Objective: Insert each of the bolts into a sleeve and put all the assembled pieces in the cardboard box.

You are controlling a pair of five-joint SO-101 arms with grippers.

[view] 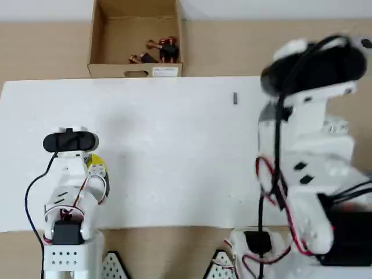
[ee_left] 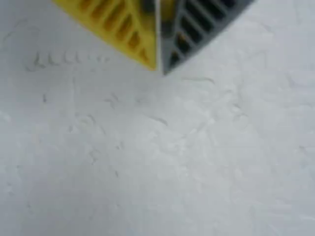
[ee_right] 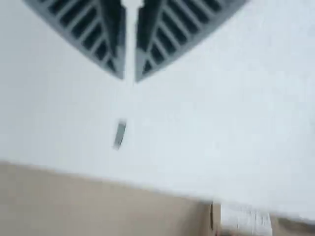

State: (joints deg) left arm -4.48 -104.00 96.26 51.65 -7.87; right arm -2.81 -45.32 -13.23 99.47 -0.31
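An open brown cardboard box [view: 96, 40] stood on the tan bench [view: 40, 52] at the far side. Its front wall lay against the far edge of the white foam sheet [view: 174, 157] that covered most of the working area. Inside the box, copper-and-black assembled pieces [view: 160, 51] lay clustered toward its right wall.

A small grey cylindrical piece [view: 235, 98] lay alone on the sheet near that far edge, well apart from the box and to its right. Whether it was a bolt or a sleeve could not be told. The wide middle of the sheet lay bare between the two arms.

The left gripper [ee_left: 158, 66] hung low over the sheet near its near-left edge, its yellow and grey jaws clenched tip to tip on nothing. The right gripper [ee_right: 129, 76] pointed at the sheet short of the grey piece [ee_right: 119, 133], its grey jaws drawn to a narrow slit and holding nothing.
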